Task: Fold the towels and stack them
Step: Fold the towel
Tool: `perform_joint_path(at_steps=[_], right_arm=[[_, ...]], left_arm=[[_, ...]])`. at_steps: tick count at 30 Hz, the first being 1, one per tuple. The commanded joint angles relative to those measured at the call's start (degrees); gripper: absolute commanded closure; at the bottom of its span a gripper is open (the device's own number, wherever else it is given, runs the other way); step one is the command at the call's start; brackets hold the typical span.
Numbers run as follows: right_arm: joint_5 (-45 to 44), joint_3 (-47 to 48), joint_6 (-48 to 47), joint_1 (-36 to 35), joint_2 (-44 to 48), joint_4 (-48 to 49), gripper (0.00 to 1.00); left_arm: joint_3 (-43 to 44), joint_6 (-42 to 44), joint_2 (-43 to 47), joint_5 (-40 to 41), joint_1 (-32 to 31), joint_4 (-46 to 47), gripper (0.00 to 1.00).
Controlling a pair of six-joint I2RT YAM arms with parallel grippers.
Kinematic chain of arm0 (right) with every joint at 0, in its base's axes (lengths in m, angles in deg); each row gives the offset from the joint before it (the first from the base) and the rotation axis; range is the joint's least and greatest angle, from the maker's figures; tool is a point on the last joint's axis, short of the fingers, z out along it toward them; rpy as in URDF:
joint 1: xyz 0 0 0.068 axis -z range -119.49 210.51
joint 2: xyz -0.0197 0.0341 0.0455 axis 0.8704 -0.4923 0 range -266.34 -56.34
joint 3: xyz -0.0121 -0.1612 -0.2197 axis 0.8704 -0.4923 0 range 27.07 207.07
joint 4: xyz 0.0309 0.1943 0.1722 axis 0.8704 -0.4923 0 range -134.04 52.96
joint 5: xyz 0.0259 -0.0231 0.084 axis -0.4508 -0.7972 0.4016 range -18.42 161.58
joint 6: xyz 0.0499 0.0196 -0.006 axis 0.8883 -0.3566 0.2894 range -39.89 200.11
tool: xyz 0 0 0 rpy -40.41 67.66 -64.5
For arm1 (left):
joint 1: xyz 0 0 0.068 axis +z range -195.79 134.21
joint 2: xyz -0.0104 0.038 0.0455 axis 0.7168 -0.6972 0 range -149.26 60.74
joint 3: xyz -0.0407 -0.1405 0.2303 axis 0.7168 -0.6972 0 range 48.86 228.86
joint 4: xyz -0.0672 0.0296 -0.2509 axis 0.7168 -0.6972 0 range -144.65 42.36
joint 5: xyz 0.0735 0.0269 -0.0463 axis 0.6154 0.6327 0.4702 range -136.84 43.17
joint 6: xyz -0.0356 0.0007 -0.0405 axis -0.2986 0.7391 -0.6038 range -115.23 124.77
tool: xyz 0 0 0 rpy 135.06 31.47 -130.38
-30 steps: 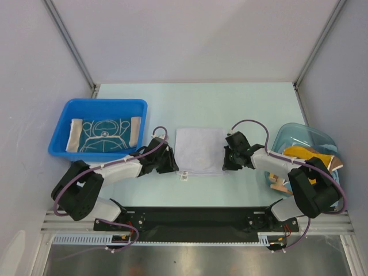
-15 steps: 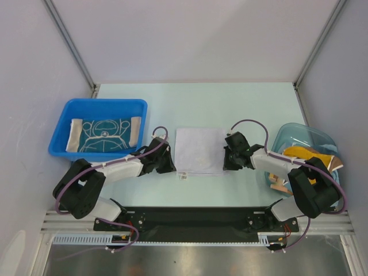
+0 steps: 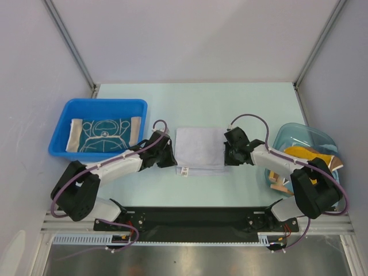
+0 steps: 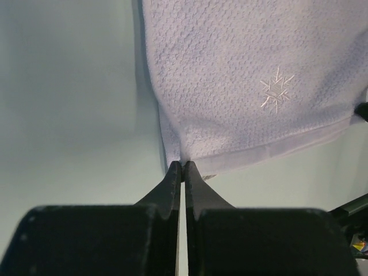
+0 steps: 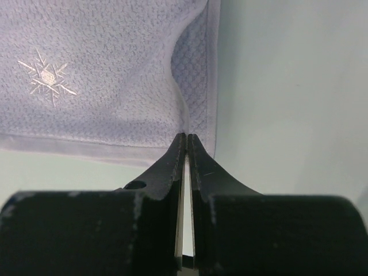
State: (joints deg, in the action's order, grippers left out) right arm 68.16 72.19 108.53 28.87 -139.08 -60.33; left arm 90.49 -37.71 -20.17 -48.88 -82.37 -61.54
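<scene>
Both arms' jaws were pinched shut on near corners of a pale lavender waffle-weave towel (image 3: 199, 150); left of it one teal swirled towel (image 3: 103, 134) lay folded, right of it rumpled orange ones (image 3: 301, 152) waited.

L gripper (image 4: 183, 165) clamped onto lavender towel (image 4: 241, 86) corner; near edge raised.

Overhead camera above the near table (image 3: 195, 103) edge, downward; close wrist cameras at opposite corners of one lavender towel (image 3: 200, 150).
</scene>
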Motion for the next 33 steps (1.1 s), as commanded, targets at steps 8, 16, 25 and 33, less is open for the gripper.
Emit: perform_joint_path(at_steps=[8,16,25,33], right_arm=[[-0.89,2.52,-1.27,0.70,4.60,-5.37,1.00],[0.43,-3.28,-1.79,2.63,3.20,-1.33,1.00],[1.22,-2.06,-3.11,3.86,2.76,-2.11,1.00],[0.25,0.24,-3.38,4.74,6.01,-7.39,1.00]], left_arm=[[0.92,-1.11,3.65,-0.07,-2.18,-1.67,1.00],[-4.01,-3.93,1.02,-1.65,-4.47,4.13,1.00],[-2.88,-4.19,0.13,-1.56,-4.91,3.09,1.00],[-1.72,-5.51,5.76,-1.20,-6.05,0.35,1.00]])
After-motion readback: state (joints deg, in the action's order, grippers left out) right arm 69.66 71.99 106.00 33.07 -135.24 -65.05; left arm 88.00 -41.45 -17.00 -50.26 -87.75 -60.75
